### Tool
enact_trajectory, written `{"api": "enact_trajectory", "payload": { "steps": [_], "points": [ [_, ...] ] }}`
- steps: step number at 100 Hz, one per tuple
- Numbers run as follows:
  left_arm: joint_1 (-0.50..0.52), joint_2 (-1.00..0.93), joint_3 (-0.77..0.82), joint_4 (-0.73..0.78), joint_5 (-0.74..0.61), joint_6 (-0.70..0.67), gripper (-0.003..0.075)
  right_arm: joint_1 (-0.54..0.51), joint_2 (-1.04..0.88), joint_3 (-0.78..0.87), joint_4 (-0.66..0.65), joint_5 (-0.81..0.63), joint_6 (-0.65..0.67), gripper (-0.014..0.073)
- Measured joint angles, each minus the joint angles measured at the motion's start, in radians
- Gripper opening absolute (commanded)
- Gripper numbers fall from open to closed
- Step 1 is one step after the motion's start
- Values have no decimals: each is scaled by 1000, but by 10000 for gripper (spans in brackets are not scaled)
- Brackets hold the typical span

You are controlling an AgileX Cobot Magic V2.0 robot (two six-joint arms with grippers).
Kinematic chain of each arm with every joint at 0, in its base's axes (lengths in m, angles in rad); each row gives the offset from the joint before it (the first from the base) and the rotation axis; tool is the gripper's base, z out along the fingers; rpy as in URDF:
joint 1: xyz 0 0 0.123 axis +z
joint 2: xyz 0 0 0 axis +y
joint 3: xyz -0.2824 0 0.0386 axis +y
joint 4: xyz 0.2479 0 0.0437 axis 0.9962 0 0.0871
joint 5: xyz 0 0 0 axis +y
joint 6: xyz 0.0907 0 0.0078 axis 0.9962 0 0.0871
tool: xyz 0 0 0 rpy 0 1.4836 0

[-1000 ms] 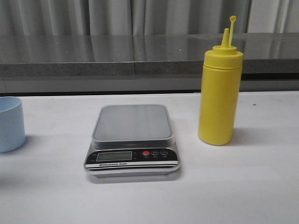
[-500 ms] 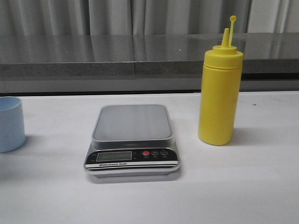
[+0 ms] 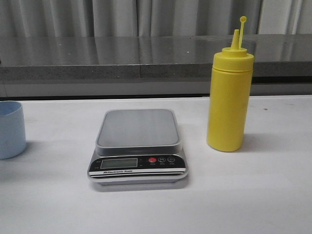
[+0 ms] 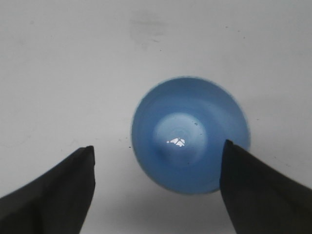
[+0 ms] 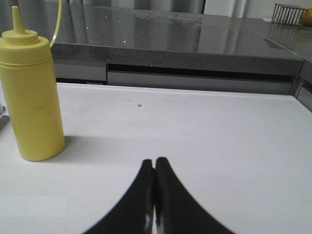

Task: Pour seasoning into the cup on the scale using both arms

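The yellow seasoning bottle (image 3: 229, 95) stands upright on the white table, right of the scale (image 3: 138, 145), whose platform is bare. The pale blue cup (image 3: 9, 129) sits at the far left edge of the front view. Neither arm shows in the front view. In the left wrist view I look straight down into the cup (image 4: 190, 134); my left gripper (image 4: 158, 153) is open above it, one finger over the cup's rim, the other off to the side. In the right wrist view my right gripper (image 5: 155, 162) is shut on nothing, low over the table, with the seasoning bottle (image 5: 31, 92) off to one side.
A grey stone counter ledge (image 3: 122, 58) runs along the far edge of the table, with curtains behind. A wire rack (image 5: 287, 13) sits on the counter in the right wrist view.
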Motion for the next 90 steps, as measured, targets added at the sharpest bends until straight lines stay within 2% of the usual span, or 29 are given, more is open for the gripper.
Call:
{"api": "enact_trajectory", "payload": {
  "steps": [42, 51, 61, 70, 82, 90],
  "points": [
    [7, 101, -8, 0, -53, 0, 513, 0, 0, 0, 0, 0, 0, -120],
    [7, 120, -8, 0, -56, 0, 488, 0, 0, 0, 0, 0, 0, -120],
    [7, 139, -14, 0, -59, 0, 419, 0, 0, 0, 0, 0, 0, -120],
    [7, 149, -14, -9, -70, 0, 328, 0, 0, 0, 0, 0, 0, -120],
    [7, 154, -14, -18, -82, 0, 171, 0, 0, 0, 0, 0, 0, -120],
    [7, 154, -16, -29, -88, 0, 36, 0, 0, 0, 0, 0, 0, -120]
  ]
}}
